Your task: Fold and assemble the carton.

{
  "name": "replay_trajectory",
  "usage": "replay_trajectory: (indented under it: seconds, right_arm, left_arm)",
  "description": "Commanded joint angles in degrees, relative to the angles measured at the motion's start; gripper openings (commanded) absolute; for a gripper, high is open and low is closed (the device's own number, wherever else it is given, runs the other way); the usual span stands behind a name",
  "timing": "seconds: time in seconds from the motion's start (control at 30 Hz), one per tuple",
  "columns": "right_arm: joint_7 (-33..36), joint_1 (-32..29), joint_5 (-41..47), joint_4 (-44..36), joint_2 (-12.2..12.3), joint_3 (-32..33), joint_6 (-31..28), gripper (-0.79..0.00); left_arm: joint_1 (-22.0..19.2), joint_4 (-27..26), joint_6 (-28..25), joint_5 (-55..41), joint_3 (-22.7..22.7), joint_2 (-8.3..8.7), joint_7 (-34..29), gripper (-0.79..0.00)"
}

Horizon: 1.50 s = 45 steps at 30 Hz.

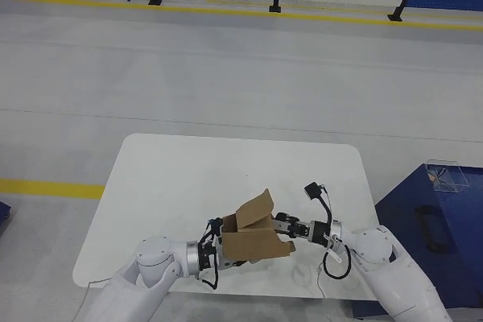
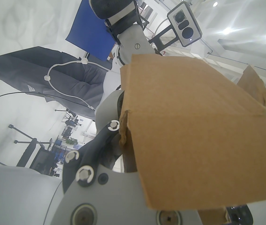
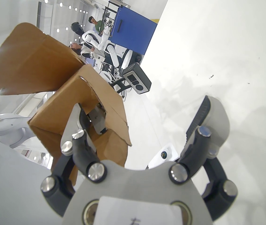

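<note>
Table (image 1: 225, 169) front edge — carton (image 1: 253, 239) near it w/ right pincer (image 1: 282, 228) agape.

White rectangular table (image 1: 225, 169) with rounded corners, centre of frame, on pale grey floor (image 1: 225, 72). Small faint pale object (image 1: 304, 278) near table's lower edge, unidentifiable.
</note>
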Motion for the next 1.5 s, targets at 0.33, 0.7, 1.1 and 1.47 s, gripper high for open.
replay_trajectory:
  seconds: [0.33, 0.7, 1.1, 1.47]
  right_arm:
    - [0.12, -0.04, 0.86, 0.25, -0.22, 0.25, -0.28, 0.0]
    - [0.08, -0.49, 1.5, -0.09, -0.15, 1.63, -0.21, 0.0]
    - [0.37, 0.03, 1.07, 0.15, -0.41, 1.4, 0.11, 0.0]
    - [0.72, 0.69, 1.43, 1.17, -0.61, 1.55, 0.0, 0.0]
  left_arm:
    - [0.23, 0.43, -0.39, 0.23, -0.06, 0.08, -0.56, -0.785]
    - [0.11, 1.11, -1.01, 0.38, 0.01, 0.02, -0.31, -0.785]
    - [-0.4, 1.39, -0.47, 0.27, -0.18, 0.01, -0.27, -0.785]
    - [-1.34, 1.97, -0.26, -0.01, 0.36, -0.26, 0.17, -0.785]
